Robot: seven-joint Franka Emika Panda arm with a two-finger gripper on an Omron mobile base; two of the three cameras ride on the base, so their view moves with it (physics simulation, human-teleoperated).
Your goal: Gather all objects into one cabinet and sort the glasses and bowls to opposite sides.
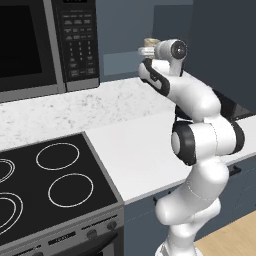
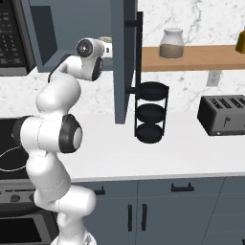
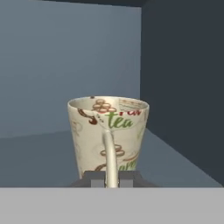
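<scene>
Tool: the tool (image 3: 112, 180) reaches into the cabinet (image 3: 65, 65); in the hand view its two dark finger tips (image 3: 94, 178) stand close on either side of the mug's loop handle, clenched on it.
Mug: a cream-beige mug (image 3: 108, 135) printed with brown rings and green "Tea" lettering stands upright in front of the hand camera, its handle turned toward the lens. In the left base view a bit of the mug (image 1: 148, 45) peeks out beyond the wrist.
Mug's place: inside the slate blue-grey cabinet, over its flat shelf (image 3: 39, 157), near the dark right-hand wall (image 3: 183, 87); whether its base touches the shelf, I cannot tell.
Arm: the white arm (image 1: 200, 130) rises from the table edge and bends up to the cabinet opening (image 2: 72, 28).
Cabinet door: the tall door (image 2: 123, 57) stands open, edge-on in the right base view, with its long black bar handle (image 2: 139, 52).
Table: white marble table (image 1: 130, 145) beside the black cooktop (image 1: 50, 185).
Other things: black microwave (image 1: 45, 40) at upper left; a black three-tier rack (image 2: 150, 112) and a dark toaster (image 2: 222, 114) on the table; a glass jar (image 2: 171, 44) on the wooden shelf (image 2: 191, 58).
</scene>
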